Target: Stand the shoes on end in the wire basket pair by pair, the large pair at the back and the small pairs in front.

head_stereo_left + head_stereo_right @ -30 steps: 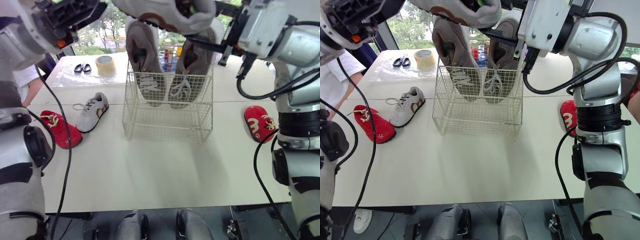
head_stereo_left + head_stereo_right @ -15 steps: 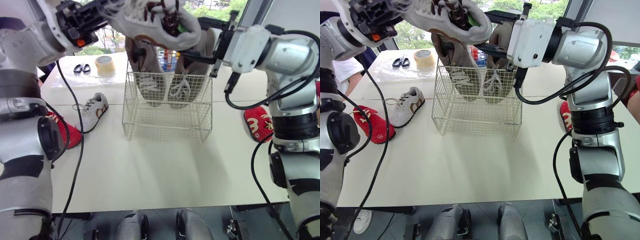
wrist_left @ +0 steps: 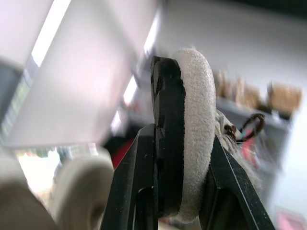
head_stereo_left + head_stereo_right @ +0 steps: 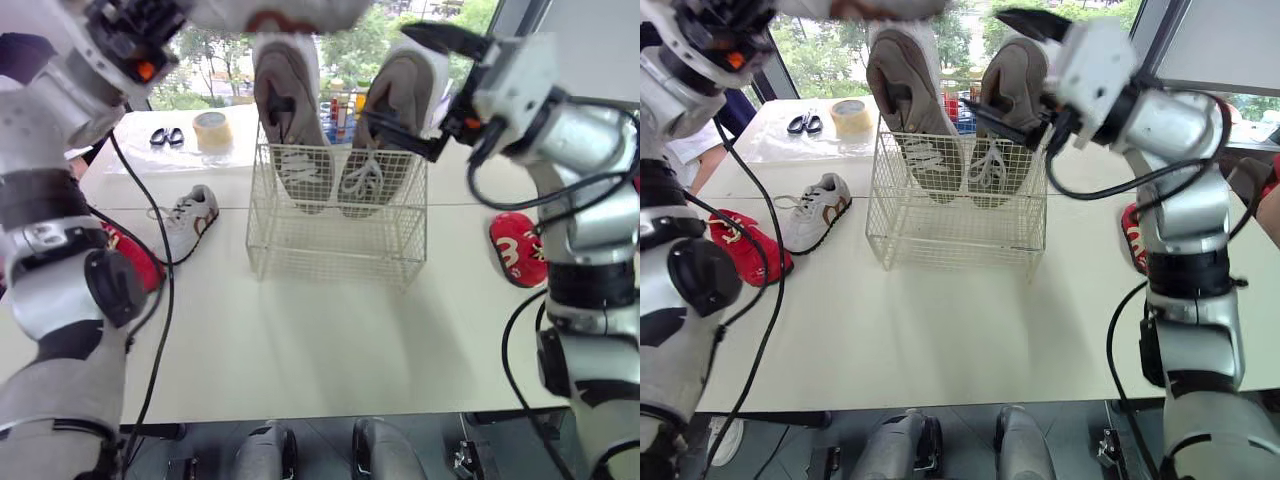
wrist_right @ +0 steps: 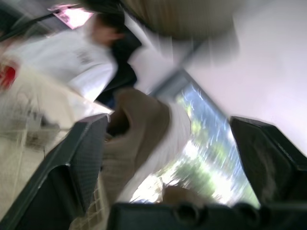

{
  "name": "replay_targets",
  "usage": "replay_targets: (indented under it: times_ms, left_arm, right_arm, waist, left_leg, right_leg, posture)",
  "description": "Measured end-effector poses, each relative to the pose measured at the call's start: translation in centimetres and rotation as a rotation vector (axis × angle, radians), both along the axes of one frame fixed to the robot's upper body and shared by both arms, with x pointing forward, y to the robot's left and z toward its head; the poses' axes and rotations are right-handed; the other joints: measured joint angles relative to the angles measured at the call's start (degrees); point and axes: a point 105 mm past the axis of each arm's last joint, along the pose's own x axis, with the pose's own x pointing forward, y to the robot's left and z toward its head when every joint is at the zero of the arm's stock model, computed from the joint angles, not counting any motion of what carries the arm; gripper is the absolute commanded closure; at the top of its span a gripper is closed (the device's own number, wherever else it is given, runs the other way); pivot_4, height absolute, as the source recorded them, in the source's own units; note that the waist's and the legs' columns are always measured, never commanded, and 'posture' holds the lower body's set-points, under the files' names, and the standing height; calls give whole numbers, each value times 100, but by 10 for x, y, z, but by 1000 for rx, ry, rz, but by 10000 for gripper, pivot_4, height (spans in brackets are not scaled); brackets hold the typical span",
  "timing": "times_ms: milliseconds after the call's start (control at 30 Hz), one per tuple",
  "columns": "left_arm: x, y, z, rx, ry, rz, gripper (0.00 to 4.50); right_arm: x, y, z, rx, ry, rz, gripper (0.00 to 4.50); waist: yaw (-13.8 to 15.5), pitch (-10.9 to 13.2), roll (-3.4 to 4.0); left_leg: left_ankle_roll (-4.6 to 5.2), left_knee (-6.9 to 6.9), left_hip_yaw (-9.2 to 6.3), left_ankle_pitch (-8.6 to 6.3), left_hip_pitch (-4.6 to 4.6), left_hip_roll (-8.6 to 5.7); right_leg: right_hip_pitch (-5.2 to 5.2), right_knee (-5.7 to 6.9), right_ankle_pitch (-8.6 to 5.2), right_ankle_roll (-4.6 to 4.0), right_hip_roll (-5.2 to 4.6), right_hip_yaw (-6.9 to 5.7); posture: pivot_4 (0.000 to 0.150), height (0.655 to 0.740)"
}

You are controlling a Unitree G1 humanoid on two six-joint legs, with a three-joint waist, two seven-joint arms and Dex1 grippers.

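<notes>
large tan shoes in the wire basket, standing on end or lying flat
Standing on end: both large tan shoes sit toe-down at the back of the wire basket, heels above its rim.

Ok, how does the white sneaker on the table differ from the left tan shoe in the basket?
The white sneaker lies flat on the table, left of the wire basket; the tan shoe stands on end inside it, toe down. The sneaker is clearly smaller than the tan shoe. The sneaker is white with brown trim, the shoe dull tan. Both have white laces.
</notes>
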Motion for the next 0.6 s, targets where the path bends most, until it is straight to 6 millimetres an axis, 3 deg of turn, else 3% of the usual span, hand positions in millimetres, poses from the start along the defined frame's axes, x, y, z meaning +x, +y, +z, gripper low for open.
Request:
replay_targets:
  times_ms: [67, 100, 200, 300, 433, 600]
  left_arm:
    - [-3, -5, 4, -68, -13, 28, 37801]
    - [-7, -14, 5, -112, -31, 24, 37801]
    - [-11, -38, 0, -159, -20, -4, 37801]
    - [-12, -41, -3, -231, -17, 18, 37801]
    - [-11, -45, -7, -272, 7, 16, 37801]
    - [-2, -56, -31, -223, 77, 26, 37801]
  right_arm:
    - [1, 5, 0, 260, 147, 86, 290]
    - [-5, 7, 12, 501, 203, 180, 290]
    - [-18, 23, 36, 823, 315, 387, 290]
    - [-24, 30, 45, 952, 354, 447, 290]
    - [-26, 38, 49, 987, 380, 481, 290]
    - [-32, 41, 59, 985, 356, 532, 290]
  waist:
    - [-11, 0, 1]
    - [-10, 0, 1]
    - [-13, 1, 3]
    - [-24, 0, 4]
    - [-20, 0, 4]
    - [-17, -1, 3]
  left_leg:
    - [-4, -3, 2, 2, 4, -1]
    - [-6, -5, -1, 3, 7, 1]
    - [-14, -10, -1, 7, 8, 1]
    - [-12, -12, 5, 7, 8, 0]
    - [-6, -11, 7, 4, 6, -3]
    - [0, -9, 6, 2, 6, -3]
  right_leg:
    - [0, -3, 4, -3, 2, -4]
    - [1, 0, 5, -3, 2, -4]
    - [-3, 2, 5, -4, 7, -7]
    - [-3, -2, 5, -4, 11, -6]
    - [-2, -4, 5, -3, 14, -5]
    - [1, -7, 5, -3, 16, -6]
  posture:
    - [1500, 7400]
    - [1500, 7400]
    - [1500, 7400]
    - [1500, 7400]
    - [1500, 7400]
    - [1500, 7400]
